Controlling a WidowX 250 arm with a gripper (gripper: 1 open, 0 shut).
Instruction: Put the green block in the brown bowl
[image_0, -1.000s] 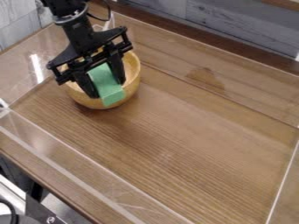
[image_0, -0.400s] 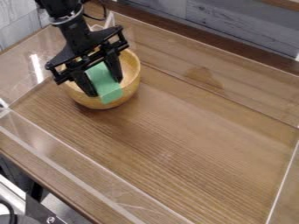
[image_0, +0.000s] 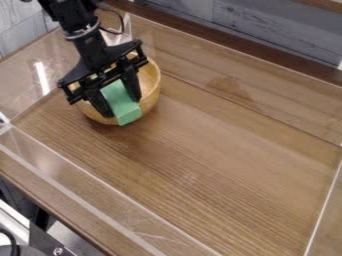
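The green block (image_0: 124, 108) is held tilted over the brown bowl's near rim at the table's far left, its lower end in front of the bowl's near side. My black gripper (image_0: 118, 92) reaches down from above over the bowl. Its two fingers are closed on either side of the block's upper part, so the gripper is shut on the green block. The gripper body hides the top of the block and the back of the bowl.
The bowl sits on a wooden table (image_0: 214, 150) enclosed by low transparent walls (image_0: 160, 215) along the front and sides. A grey panelled wall (image_0: 267, 25) runs behind. The table's front edge drops off at the lower left.
The arm has shifted slightly down, and the block hangs a little lower over the bowl's near rim. The fingers stay closed on it.
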